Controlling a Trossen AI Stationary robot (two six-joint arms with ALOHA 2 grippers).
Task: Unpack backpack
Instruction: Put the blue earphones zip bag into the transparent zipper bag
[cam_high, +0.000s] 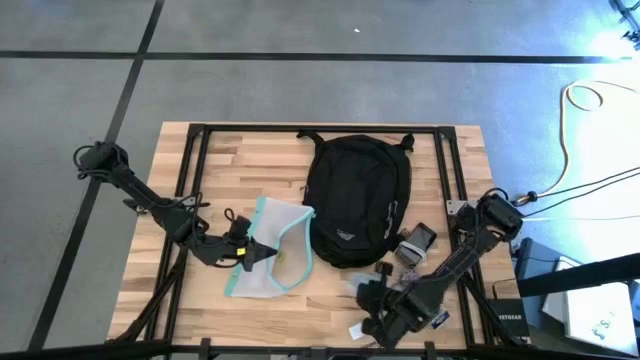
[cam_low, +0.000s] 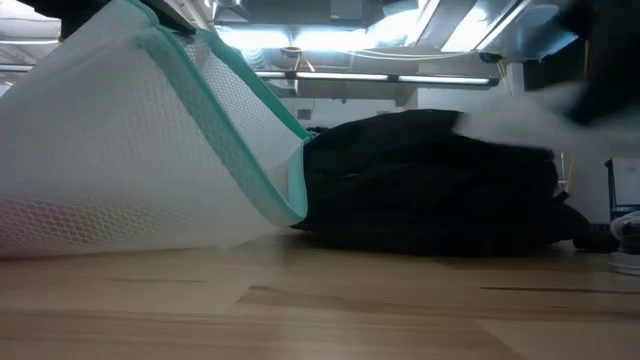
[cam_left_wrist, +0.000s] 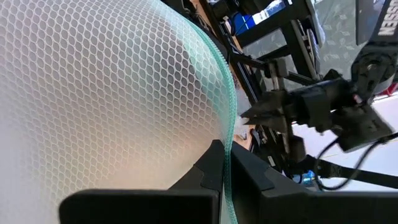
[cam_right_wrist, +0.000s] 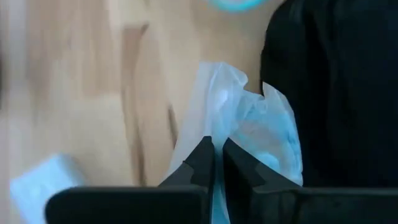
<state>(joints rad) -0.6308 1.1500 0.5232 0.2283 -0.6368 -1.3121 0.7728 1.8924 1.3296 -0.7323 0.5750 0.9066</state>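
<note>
Wooden butcher-block table (cam_high: 250, 320) on a black metal frame (cam_high: 196, 150); grey floor (cam_high: 300, 90) crossed by dark lines; pale cable (cam_high: 575, 110) looped on the floor beside the table; in the low view, bright ceiling lights (cam_low: 330, 40) and pipework overhead.

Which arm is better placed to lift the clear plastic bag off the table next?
Right. The right gripper is shut on the clear plastic bag beside the backpack, while the left gripper is shut on the mesh pouch.
</note>
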